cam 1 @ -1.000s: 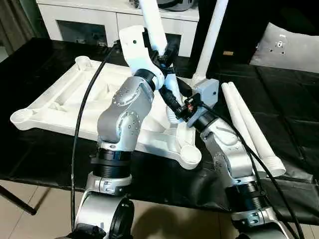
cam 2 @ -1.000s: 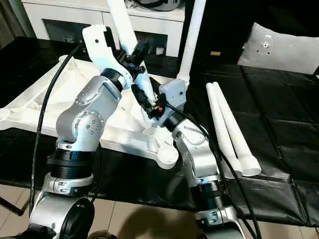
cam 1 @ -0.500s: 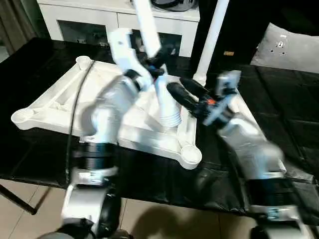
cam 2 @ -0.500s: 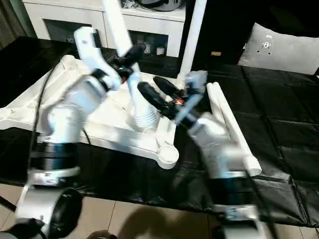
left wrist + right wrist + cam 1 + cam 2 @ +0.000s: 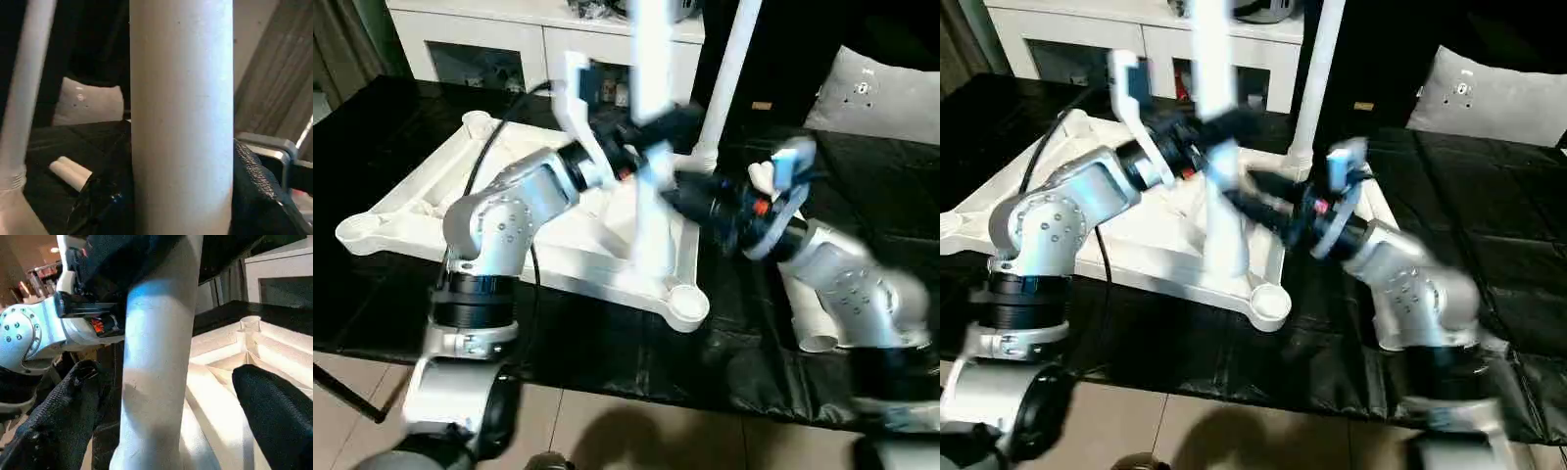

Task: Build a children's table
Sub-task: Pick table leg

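Standing near upright over tabletop (image 5: pixel 431 201): your held leg (image 5: pixel 651 147), left gripper (image 5: pixel 651 137) fingers clamped on it mid-length. Tabletop lies ribbed side up on black bench (image 5: pixel 372 313), near right corner socket (image 5: pixel 688 302) empty. Second leg (image 5: pixel 729 69) upright in far right socket. Your right gripper (image 5: pixel 161 396) fingers (image 5: pixel 279 426) apart, either side of held leg, not touching. Spare legs (image 5: pixel 71 171) lie on bench to right.

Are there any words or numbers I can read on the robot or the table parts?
None can be read.
The small tan tag on the black cover behind the upright leg: too small to read.
The red spot on the right wrist: blurred, no letters show.
The tabletop and held leg: plain white.
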You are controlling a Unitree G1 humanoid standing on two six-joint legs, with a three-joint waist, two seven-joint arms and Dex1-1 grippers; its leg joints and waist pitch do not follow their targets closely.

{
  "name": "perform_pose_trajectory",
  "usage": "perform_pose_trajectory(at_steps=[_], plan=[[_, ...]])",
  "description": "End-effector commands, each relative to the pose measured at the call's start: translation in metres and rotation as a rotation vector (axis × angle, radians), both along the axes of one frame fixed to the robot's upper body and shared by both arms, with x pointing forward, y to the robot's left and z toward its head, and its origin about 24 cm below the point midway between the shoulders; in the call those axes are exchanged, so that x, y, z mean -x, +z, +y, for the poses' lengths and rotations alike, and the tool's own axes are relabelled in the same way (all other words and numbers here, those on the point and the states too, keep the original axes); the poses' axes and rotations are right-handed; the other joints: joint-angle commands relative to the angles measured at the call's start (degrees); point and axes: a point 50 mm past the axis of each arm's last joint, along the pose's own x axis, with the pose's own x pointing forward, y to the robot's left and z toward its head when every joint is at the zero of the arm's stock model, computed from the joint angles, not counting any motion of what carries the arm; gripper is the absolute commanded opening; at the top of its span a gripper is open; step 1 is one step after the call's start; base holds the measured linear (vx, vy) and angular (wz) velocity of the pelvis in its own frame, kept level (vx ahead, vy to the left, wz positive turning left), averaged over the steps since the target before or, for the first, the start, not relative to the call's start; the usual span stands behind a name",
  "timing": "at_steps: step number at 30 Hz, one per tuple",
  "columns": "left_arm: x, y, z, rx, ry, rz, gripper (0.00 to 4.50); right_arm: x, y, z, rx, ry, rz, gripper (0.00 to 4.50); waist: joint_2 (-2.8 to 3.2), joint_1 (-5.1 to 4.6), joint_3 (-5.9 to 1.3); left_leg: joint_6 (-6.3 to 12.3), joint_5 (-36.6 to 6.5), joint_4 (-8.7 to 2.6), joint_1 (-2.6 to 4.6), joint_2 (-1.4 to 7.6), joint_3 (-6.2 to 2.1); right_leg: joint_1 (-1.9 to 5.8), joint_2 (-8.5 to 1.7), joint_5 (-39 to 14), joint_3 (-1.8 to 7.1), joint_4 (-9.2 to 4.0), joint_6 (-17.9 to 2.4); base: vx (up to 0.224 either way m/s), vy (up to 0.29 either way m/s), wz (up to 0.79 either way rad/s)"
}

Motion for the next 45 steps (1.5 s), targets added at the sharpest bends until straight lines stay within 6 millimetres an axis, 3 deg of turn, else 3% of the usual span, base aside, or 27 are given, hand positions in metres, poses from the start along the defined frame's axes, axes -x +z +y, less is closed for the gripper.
perform_pose_trajectory(at_steps=[1, 8, 13, 39, 45], plan=[[0.004, 0.011, -0.008, -0.036, -0.028, -0.08, 1.86, -0.001, 0.001, 0.002, 0.05, 0.018, 0.003, 4.5, 0.01, 0.19, -4.55, 0.98, -3.5, -3.57, 0.25, 2.5, -0.61, 3.97, -4.83, -8.8, 2.84, -3.56, -9.2, 0.0, 0.0, 0.0], [0.01, 0.007, -0.014, -0.071, -0.062, -0.123, 1.86, -0.003, -0.01, 0.007, 0.125, 0.021, 0.034, 4.5, -0.29, 0.14, -4.54, 0.96, -3.5, -3.48, 0.18, 2.49, -0.48, 4.0, -4.86, -7.8, 2.84, -3.5, -10.2, 0.0, 0.0, 0.0], [0.012, 0.006, -0.016, -0.076, -0.073, -0.138, 1.86, -0.002, -0.012, 0.011, 0.116, 0.041, 0.053, 4.5, -0.15, 0.18, -4.61, 1.05, -3.4, -3.46, 0.18, 2.55, -0.54, 4.01, -4.84, -7.9, 2.84, -3.39, -10.0, 0.0, 0.0, 0.0], [0.019, 0.003, -0.026, -0.08, -0.119, -0.153, 1.85, -0.004, -0.019, 0.022, 0.075, 0.074, 0.097, 2.15, -0.26, 0.18, -4.61, 0.98, -3.4, -3.45, 0.19, 2.58, -0.51, 3.98, -4.92, -7.9, 2.84, -3.34, -10.1, 0.0, 0.0, 0.0], [0.02, 0.002, -0.028, -0.084, -0.123, -0.131, 1.85, -0.004, -0.023, 0.023, 0.089, 0.077, 0.099, 1.99, -0.3, 0.19, -4.61, 0.92, -3.4, -3.44, 0.16, 2.56, -0.5, 3.96, -4.91, -8.1, 2.85, -3.36, -10.0, 0.0, 0.0, 0.0]])
